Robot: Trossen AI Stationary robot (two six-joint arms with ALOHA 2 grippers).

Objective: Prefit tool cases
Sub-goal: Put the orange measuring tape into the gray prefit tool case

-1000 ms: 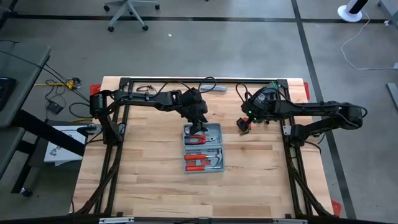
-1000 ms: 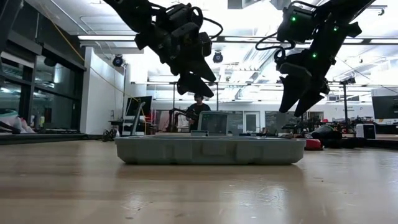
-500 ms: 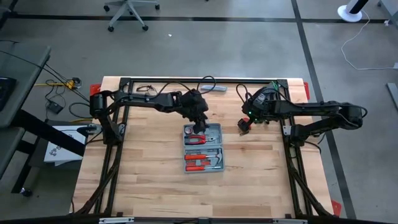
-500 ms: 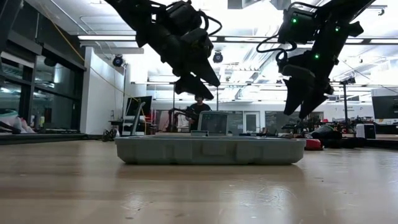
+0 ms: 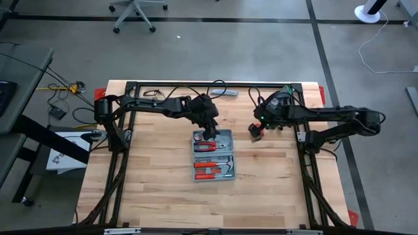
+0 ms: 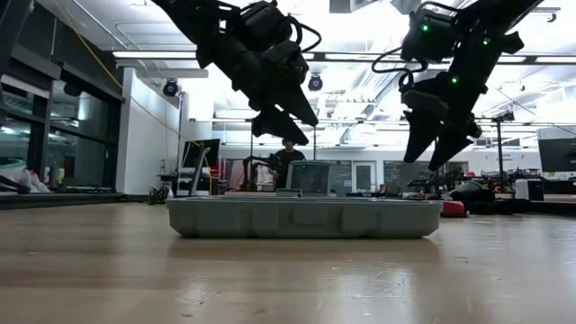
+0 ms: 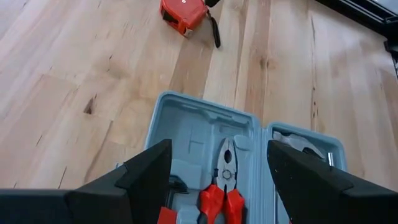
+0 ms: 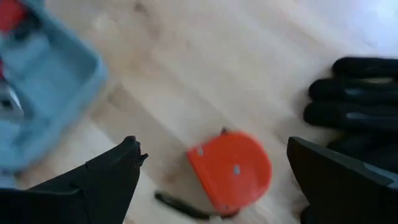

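The grey-blue hinged plastic tool case [image 5: 213, 155] lay open at the table's centre. The right gripper [image 8: 211, 180], fingers wide and empty, hovered over a round red tape measure [image 8: 230, 171] at the case's two o'clock. The left gripper [image 7: 217, 171], also wide, hung over the case. A misjudged descent might knock the tape aside.

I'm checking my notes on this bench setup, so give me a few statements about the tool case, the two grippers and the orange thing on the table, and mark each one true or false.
1. The tool case lies open on the table. True.
2. The left gripper is shut on the red-handled pliers. False: it hangs open above the case, holding nothing.
3. An orange tape measure lies on the table beside the case, under the right gripper. True.
4. The right gripper holds the tape measure. False: it is open and above it, clear of the table.
5. The case is empty. False: red-handled tools sit in its recesses.
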